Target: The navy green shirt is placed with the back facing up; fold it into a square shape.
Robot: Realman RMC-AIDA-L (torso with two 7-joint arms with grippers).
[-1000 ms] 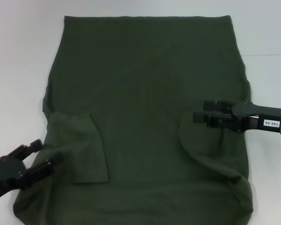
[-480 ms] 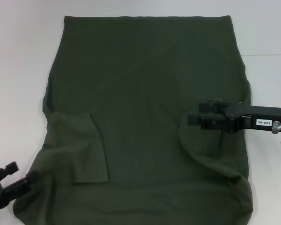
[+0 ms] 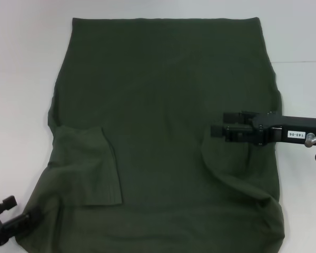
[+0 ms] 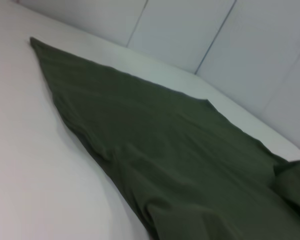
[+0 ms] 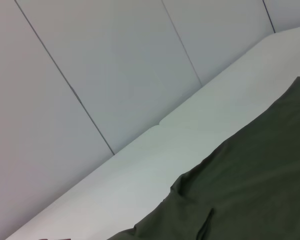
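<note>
Olive fabric, head view: navy green shirt (image 3: 163, 132) spread flat on white bench (image 3: 21, 79), left sleeve folded inward.
Right gripper (image 3: 217, 129): over shirt's right side; fingers open.
Left gripper (image 3: 13, 221): near-left corner, fingers' state unclear.
Left wrist view: shirt (image 4: 165, 150) on bench.
Right wrist view: shirt (image 5: 250, 190), wall panels (image 5: 115, 65).

Navy green shirt (image 3: 163, 105): plain dark olive green, no print. Table (image 3: 21, 79): white. Both grippers, left (image 3: 5, 226) and right (image 3: 226, 130): black.

Soft matt cloth shirt (image 3: 163, 110) on a smooth white table (image 3: 21, 79).
</note>
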